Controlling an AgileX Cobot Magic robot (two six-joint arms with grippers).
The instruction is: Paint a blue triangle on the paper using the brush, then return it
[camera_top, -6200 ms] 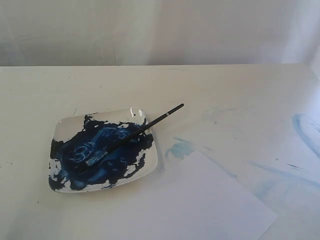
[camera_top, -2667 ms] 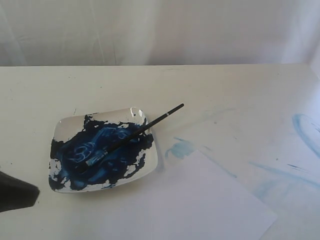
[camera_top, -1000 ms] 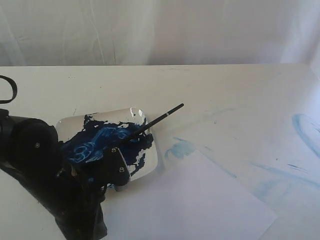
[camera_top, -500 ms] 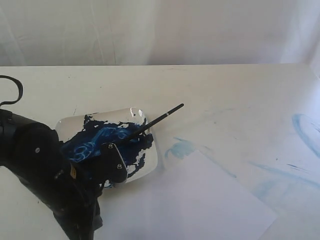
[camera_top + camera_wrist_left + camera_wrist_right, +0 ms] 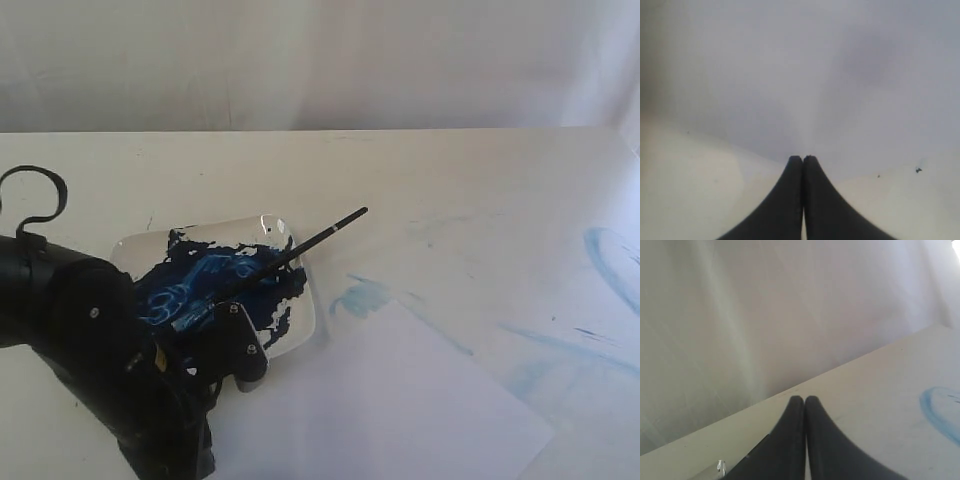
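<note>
Left pincer (image 5: pixel 803 159) and right pincer (image 5: pixel 805 400) are both pressed tight together, empty. A black arm (image 5: pixel 90 340) hides the brush's (image 5: pixel 305 245) bristle end and half the paint dish (image 5: pixel 306 305). The brush lies across that dish, ungripped, near the paper (image 5: pixel 400 400).

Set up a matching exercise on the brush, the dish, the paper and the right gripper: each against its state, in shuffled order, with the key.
Things:
1. brush
2. dish
3. paper
4. right gripper

States:
A. blank white, nothing painted on it
B. shut, holding nothing
C. smeared with dark blue paint
D. lying in the dish, handle sticking out past its rim

Pairs: 1-D, 2-C, 3-A, 4-B
</note>
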